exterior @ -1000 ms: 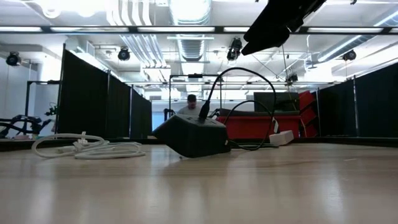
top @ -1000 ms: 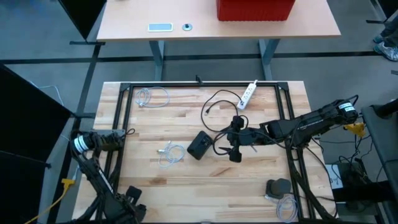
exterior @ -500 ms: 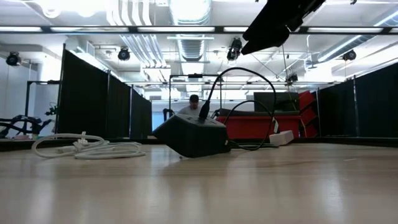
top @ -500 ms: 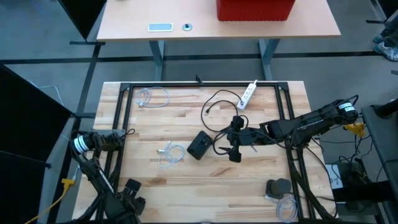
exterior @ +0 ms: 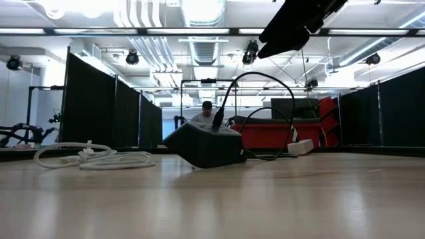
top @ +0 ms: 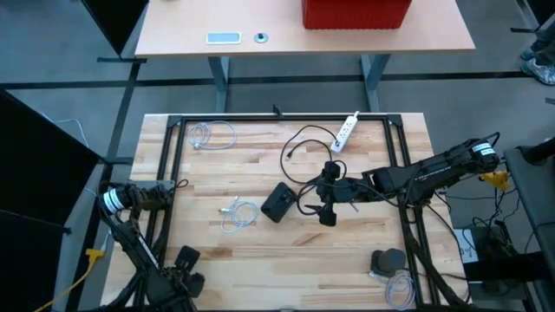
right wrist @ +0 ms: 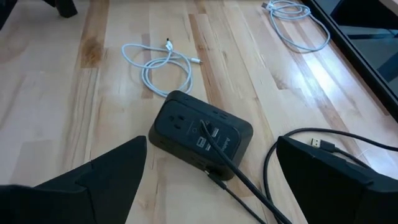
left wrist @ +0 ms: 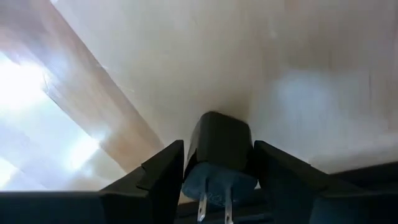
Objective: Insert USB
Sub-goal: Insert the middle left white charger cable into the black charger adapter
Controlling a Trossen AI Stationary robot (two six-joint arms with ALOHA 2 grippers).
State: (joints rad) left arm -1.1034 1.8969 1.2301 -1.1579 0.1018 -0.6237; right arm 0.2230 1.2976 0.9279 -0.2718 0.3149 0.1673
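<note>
A black power hub [top: 279,202] lies mid-table on its underside, with a black cable [right wrist: 214,149] plugged into its face. A white USB cable [top: 236,214] lies coiled to its left. My right gripper [top: 323,192] hovers open just right of the hub, with nothing between its fingers. My left gripper [top: 185,260] is at the table's near left corner, pointing steeply down. It is shut on a small black wall adapter [left wrist: 219,149]. My left gripper pinches the adapter's two opposite sides [left wrist: 189,163] between its two fingers, coming from above and pointing steeply down. The two metal prongs [left wrist: 213,208] point back toward the wrist. Whether the adapter's far end [left wrist: 224,121] touches the wood, I cannot tell.
A second white cable [top: 211,134] and a white power strip [top: 347,130] lie near the far edge. A loose black cable end [right wrist: 316,143] lies right of the hub. A dark block [top: 388,260] with a white cord sits at the near right. A black frame [top: 173,173] borders the table.
My left gripper has turned a little and moved a short way toward the far side, still near the near left corner, keeping the adapter. My right gripper and the hub have stayed still.
</note>
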